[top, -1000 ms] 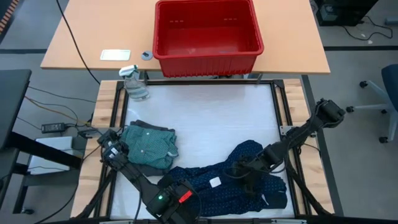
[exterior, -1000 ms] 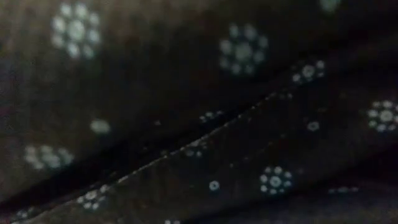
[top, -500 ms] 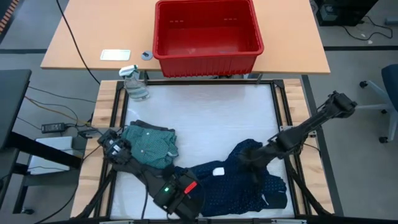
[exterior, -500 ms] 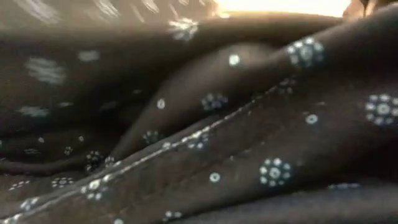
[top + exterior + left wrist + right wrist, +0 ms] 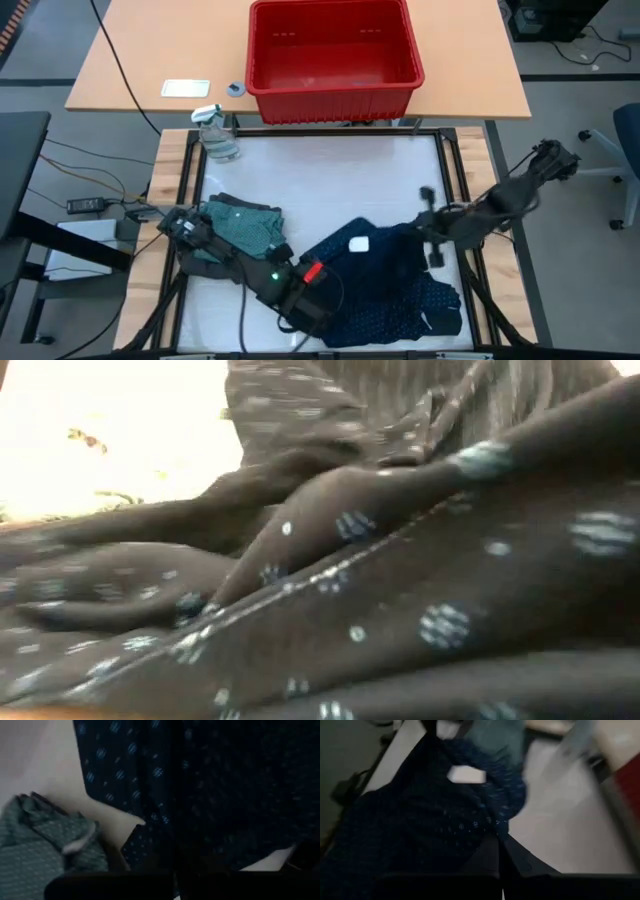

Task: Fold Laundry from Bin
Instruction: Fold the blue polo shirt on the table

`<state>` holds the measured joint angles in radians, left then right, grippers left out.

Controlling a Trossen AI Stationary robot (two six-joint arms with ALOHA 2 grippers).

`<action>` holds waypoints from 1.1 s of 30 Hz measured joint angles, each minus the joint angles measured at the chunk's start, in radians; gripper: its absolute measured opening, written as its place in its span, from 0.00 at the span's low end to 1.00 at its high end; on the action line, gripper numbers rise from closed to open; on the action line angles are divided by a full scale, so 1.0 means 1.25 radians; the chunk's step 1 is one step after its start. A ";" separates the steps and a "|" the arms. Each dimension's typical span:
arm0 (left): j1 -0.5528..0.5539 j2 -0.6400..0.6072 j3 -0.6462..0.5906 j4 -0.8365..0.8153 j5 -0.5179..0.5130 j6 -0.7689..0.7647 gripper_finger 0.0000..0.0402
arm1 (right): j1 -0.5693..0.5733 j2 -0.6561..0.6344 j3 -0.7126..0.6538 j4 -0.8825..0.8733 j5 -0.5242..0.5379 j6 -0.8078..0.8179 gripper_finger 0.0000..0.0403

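Both hands are clamped on the navy dotted garment [image 5: 385, 275]: the right hand [image 5: 432, 232] lifts its edge and the left hand [image 5: 310, 312] holds its near side, spreading it over the worktop [image 5: 330, 180] for folding.

Two dark jointed arms, left arm [image 5: 290, 290] with green light and red marking, black cabling

No readable text anywhere. White tag [image 5: 358, 243] on the navy dotted garment [image 5: 385, 285] looks blank from above, and the white card [image 5: 186, 88] on the wooden table [image 5: 130, 50] shows no legible print.
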<state>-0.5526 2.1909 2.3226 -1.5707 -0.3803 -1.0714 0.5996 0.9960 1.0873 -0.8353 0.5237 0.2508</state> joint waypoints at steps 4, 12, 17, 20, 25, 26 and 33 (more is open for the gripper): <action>-0.001 -0.065 0.000 0.000 -0.088 -0.005 0.00 | 0.042 0.029 0.182 -0.144 0.111 -0.043 0.01; -0.054 -0.240 0.001 0.179 -0.212 0.151 0.00 | 0.129 0.133 0.482 -0.268 0.308 -0.155 0.01; -0.104 -0.310 0.001 0.436 -0.193 0.361 0.00 | 0.173 0.197 0.647 -0.249 0.301 -0.207 0.01; -0.135 -0.338 0.001 0.619 -0.148 0.504 0.00 | 0.208 0.239 0.738 -0.240 0.257 -0.236 0.01; -0.181 -0.359 0.001 0.819 -0.119 0.680 0.00 | 0.290 0.309 0.897 -0.197 0.209 -0.319 0.01; -0.189 -0.359 0.001 0.842 -0.119 0.701 0.00 | 0.309 0.323 0.928 -0.182 0.208 -0.342 0.01; -0.230 -0.361 0.001 0.924 -0.120 0.742 0.00 | 0.429 0.372 0.994 0.026 0.209 -0.543 0.01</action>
<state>-0.8403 1.7401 2.3234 -0.4162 -0.5300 -0.1444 1.1358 1.4611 2.3295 -0.8026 0.7844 -0.4282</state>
